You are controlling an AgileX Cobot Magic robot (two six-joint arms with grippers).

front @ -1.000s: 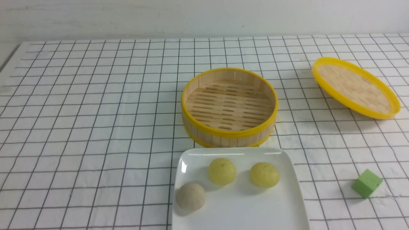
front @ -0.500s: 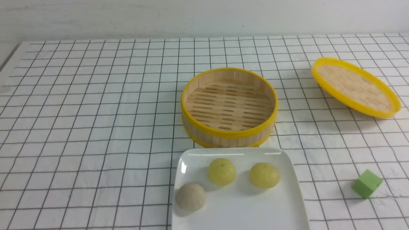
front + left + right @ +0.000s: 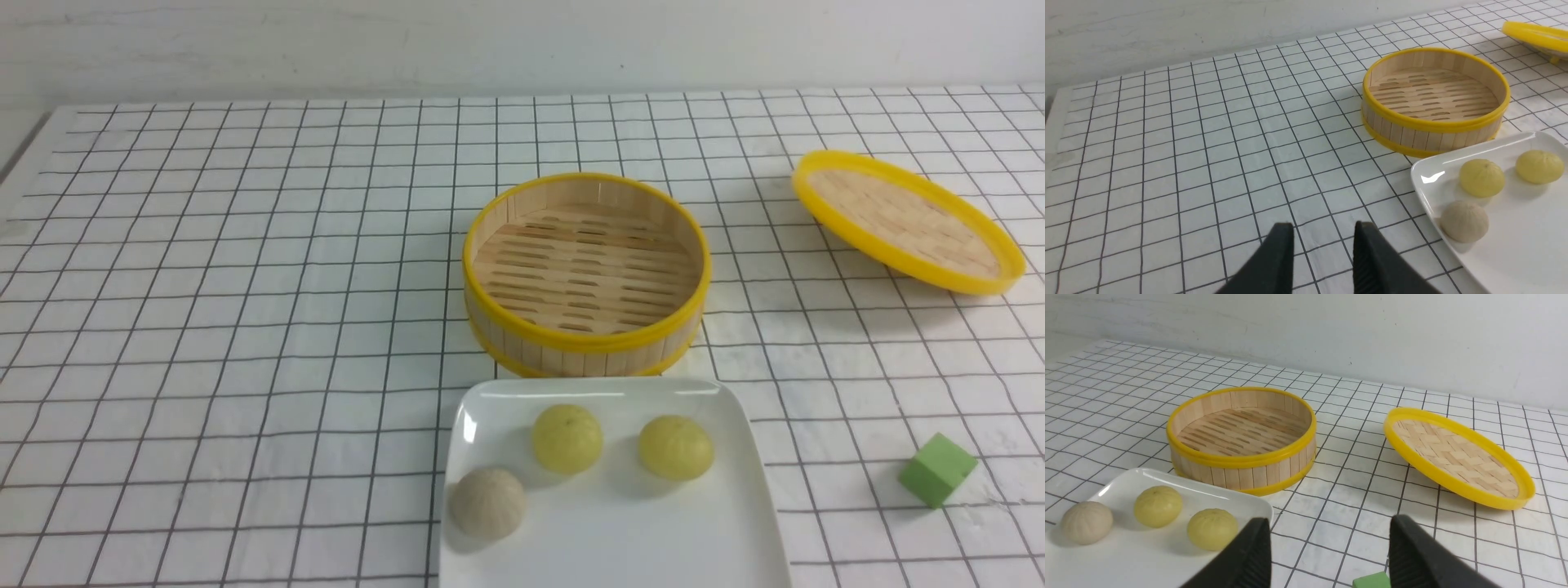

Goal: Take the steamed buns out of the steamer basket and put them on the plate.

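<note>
Basically not begun: all 3 buns are on the plate (image 3: 620,547), none in the steamer basket (image 3: 586,343), whose slatted floor shows bare. The grey bun (image 3: 487,502) sits near the plate's left edge. The two yellow buns (image 3: 567,438) (image 3: 675,447) lie side by side nearer the basket, all 3 apart, none touching. The spacing prob gives each one room to be picked up w/o squashing a neighbour.

The plate lies just in front of the basket, rim nearly at its wall, so the carry is short.

The lid (image 3: 906,220) lies off to the right, woven inside up and tilted. It's parked well clear so the basket mouth is open to reach.

The green cube (image 3: 937,469) is alone on the worktop (image 3: 245,327), right of the plate and no part of the job.

Neither hand shows in the front view. In its wrist view the left hand (image 3: 1323,226) is released, jaws parted w/ nothing btwn, over bare worktop left of the plate. The right hand (image 3: 1329,522) is released too, jaws wide and empty, on the plate's right side near the cube. Judged: all 3 buns left to move into the basket.
</note>
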